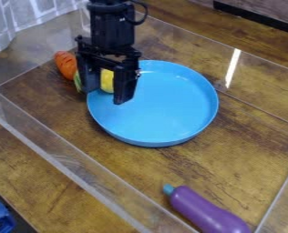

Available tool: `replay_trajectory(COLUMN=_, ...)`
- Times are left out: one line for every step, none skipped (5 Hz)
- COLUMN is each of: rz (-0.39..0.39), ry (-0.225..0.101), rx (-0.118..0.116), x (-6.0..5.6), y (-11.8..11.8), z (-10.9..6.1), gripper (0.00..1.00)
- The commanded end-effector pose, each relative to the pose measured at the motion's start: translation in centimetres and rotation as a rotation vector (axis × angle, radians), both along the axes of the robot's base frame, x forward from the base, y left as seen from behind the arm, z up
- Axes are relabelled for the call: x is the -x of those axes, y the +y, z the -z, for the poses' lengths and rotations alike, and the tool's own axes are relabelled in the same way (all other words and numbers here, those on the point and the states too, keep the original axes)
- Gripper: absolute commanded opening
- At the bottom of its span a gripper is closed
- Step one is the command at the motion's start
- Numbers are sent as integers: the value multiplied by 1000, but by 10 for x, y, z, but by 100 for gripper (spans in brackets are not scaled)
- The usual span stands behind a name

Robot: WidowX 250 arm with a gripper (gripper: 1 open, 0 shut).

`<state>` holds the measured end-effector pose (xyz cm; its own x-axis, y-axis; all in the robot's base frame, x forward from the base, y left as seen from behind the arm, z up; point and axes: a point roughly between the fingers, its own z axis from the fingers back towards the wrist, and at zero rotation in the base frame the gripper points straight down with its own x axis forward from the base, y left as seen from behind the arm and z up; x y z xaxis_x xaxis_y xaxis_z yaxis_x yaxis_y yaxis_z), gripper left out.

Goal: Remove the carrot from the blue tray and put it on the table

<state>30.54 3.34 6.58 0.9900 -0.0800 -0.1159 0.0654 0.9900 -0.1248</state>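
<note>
The carrot [65, 64] is an orange shape on the table [244, 146], just left of the blue tray [171, 109] and outside its rim. Its near end, with a bit of green, is partly hidden behind my gripper [108, 93]. The gripper points straight down over the tray's left rim, right beside the carrot, and its jaws stand open. A yellow lemon [107, 79] shows in the gap between the black fingers [126, 89]. I cannot tell whether the fingers touch it. Nothing else shows inside the tray.
A purple eggplant [208, 211] with a green tip lies on the table near the front right edge. Clear acrylic walls [49, 150] border the tabletop on the left, front and right sides.
</note>
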Motion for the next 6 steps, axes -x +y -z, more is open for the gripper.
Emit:
replay_trajectory(rz=-10, ry=-68, rx=-11, x=-13, y=10, z=-13, gripper=100)
replay_trajectory(rz=-1, ry=-74, rx=-14, x=-16, y=12, z=-12, gripper=0)
replay_trajectory(rz=-5, ry=-79, rx=-14, x=-18, y=14, z=-14, gripper=0)
replay_trajectory(rz=-2, ry=-80, rx=-20, x=-21, y=17, z=-15, gripper=100)
replay_trajectory(rz=0, ry=-82, rx=-18, x=-23, y=21, z=-15, gripper=100)
replay_trajectory(rz=-5, ry=-84, rx=-10, x=-24, y=22, z=-13, gripper=100)
